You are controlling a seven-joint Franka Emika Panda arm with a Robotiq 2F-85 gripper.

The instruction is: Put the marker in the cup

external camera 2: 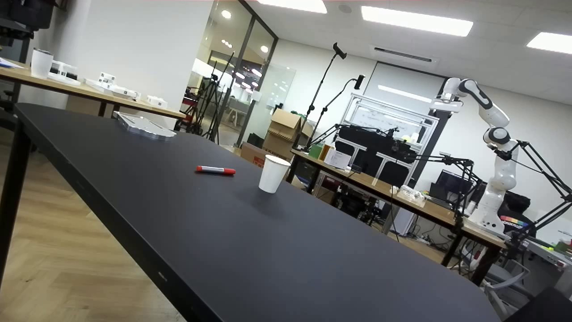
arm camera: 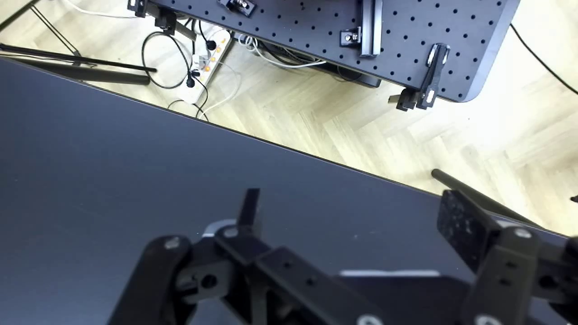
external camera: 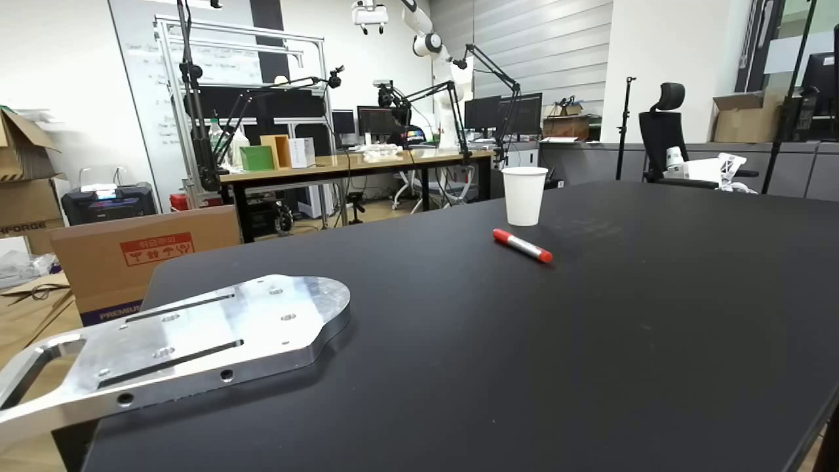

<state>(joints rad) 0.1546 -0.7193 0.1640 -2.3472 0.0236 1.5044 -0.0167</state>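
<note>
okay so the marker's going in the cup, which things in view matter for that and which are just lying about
For the job:
red marker, lying on the black table
white cup, standing near it
hand, open, in the wrist view

Just lying about:
silver metal plate, at the table's edge
red-labelled cardboard box
power strip

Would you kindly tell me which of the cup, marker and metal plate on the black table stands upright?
The white disposable cup stands upright; the red marker and the silvery metal plate lie flat.
</note>
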